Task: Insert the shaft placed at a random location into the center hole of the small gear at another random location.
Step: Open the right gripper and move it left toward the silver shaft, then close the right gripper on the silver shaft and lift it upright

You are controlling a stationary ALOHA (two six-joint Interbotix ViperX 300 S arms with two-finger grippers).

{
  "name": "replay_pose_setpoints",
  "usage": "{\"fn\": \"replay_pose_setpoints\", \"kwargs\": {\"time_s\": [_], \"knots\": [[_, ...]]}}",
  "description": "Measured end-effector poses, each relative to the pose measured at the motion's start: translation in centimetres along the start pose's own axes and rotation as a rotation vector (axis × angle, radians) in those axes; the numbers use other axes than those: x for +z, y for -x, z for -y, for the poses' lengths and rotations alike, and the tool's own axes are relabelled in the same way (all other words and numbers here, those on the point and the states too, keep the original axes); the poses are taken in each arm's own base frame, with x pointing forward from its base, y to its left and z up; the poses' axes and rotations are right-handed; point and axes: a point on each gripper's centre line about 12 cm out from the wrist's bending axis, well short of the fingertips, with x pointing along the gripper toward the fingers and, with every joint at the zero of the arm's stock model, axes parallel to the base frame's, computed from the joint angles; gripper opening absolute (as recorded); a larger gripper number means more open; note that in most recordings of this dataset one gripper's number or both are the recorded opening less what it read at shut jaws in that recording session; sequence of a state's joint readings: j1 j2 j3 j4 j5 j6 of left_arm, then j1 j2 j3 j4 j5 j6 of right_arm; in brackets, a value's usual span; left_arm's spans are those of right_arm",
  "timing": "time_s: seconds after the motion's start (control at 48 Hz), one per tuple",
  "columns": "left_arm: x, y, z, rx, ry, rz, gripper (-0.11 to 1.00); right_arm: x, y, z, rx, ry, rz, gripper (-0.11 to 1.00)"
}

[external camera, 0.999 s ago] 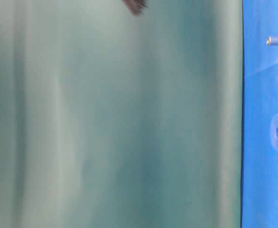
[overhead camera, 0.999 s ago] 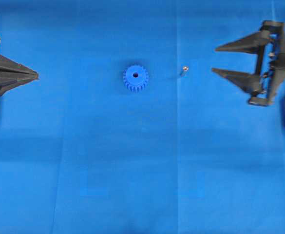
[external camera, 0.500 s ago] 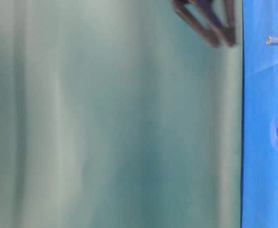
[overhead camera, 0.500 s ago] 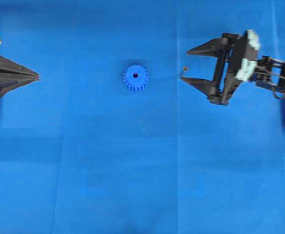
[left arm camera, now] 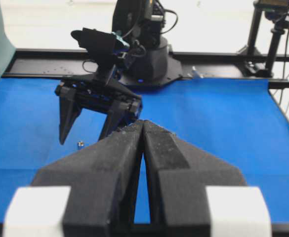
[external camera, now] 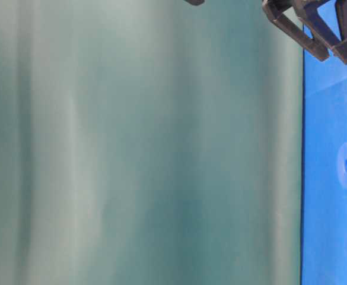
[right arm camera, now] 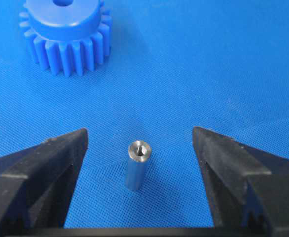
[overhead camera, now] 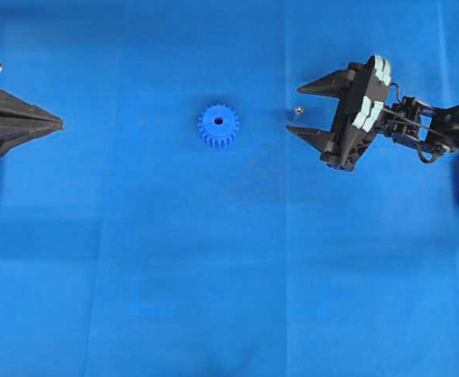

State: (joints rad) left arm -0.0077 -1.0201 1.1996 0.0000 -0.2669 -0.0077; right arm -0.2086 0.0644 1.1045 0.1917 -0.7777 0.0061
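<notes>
Since a second ago the right arm has swung in from the right edge of the blue cloth [overhead camera: 135, 275] toward its middle, so the right gripper [overhead camera: 293, 108] now brackets the shaft [overhead camera: 297, 111]; gear and pin have not shifted. That gripper's jaws stand wide apart and hold nothing: in the right wrist view the pin stands upright between the two fingers, clear of both. The left gripper [overhead camera: 59, 122] rests at the left edge, jaws pressed together, empty. The small gear [overhead camera: 218, 126] lies flat near the cloth's middle toward the far edge, its center hole [overhead camera: 218, 122] facing up, with the shaft well apart on its right.

The main risk looks like the pin itself: it is slim, shiny and standing on soft cloth. If one finger meets it before the other, it could tip and roll away. A grip taken too high or off-centre could leave it tilted, so it would jam on the hub rather than enter the hole.
</notes>
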Motion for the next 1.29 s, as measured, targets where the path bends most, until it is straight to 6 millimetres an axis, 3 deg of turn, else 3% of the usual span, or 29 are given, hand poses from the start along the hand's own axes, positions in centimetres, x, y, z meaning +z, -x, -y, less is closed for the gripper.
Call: {"fn": "replay_pose_setpoints", "kwargs": {"time_s": [0.083, 0.229, 0.333, 0.791, 1.124, 1.291], "knots": [[0.0, 0.0, 0.0, 0.0, 0.0, 0.0, 0.0, 0.0, 0.0, 0.0, 0.0, 0.001, 0.002, 0.54], [0.0, 0.0, 0.0, 0.0, 0.0, 0.0, 0.0, -0.1, 0.0, -0.1, 0.004, 0.002, -0.003, 0.2], [0.0, 0.0, 0.0, 0.0, -0.001, 0.002, 0.0, -0.2, 0.0, -0.3, 0.009, 0.007, -0.008, 0.04], [0.0, 0.0, 0.0, 0.0, 0.017, 0.0, 0.0, 0.0, 0.1, -0.4, 0.013, 0.003, -0.015, 0.03], [0.0, 0.0, 0.0, 0.0, 0.015, 0.0, 0.0, 4.3, 2.0, -1.2, 0.051, -0.012, -0.007, 0.03], [0.0, 0.0, 0.0, 0.0, 0.017, 0.0, 0.0, 5.5, 2.6, -1.5, 0.063, -0.013, -0.007, 0.03]]}}
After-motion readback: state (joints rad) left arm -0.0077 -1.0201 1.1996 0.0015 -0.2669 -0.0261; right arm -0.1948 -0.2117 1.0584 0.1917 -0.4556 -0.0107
